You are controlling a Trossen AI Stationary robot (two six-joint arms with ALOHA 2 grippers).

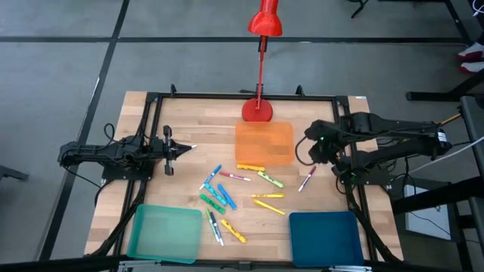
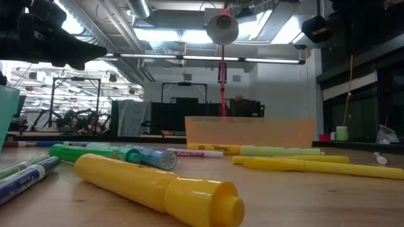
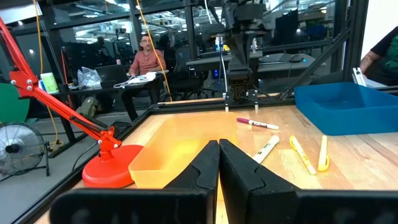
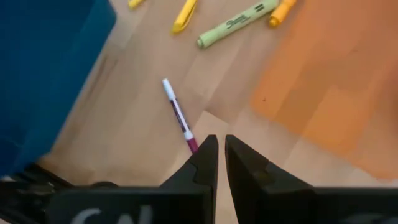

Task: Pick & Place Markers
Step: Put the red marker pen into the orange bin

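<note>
The left gripper (image 1: 187, 147) hovered at about nine o'clock on the table (image 1: 151, 189), its fingers pressed together and holding nothing, well apart from the markers. At seven o'clock lay the teal tray (image 1: 165, 233), which showed nothing inside it, so no marker appeared to have been placed there. The markers (image 1: 219, 198) were scattered over the middle of the table and down toward six o'clock, every one lying loose on the wood: I counted roughly twelve in the main scatter, among them about four yellow or orange ones, three or four green, three blue, and one white-bodied with a pink cap, though a few overlapped and the count was not sure. At twelve o'clock stood the red lamp (image 1: 258, 109), its base touching the far edge of the orange tray (image 1: 263, 143), which also held nothing. One more marker, the white-and-magenta marker (image 4: 178, 116), lay apart from the rest at about three o'clock, between the orange tray and the dark blue tray (image 1: 325, 236) at five o'clock, likewise without markers. The right gripper (image 4: 216, 152) hung high above that marker's magenta end, its fingers nearly together with only a narrow gap and nothing between them. By my judgement the task had barely begun: three trays, none with a marker, and all thirteen or so markers left to move.
</note>
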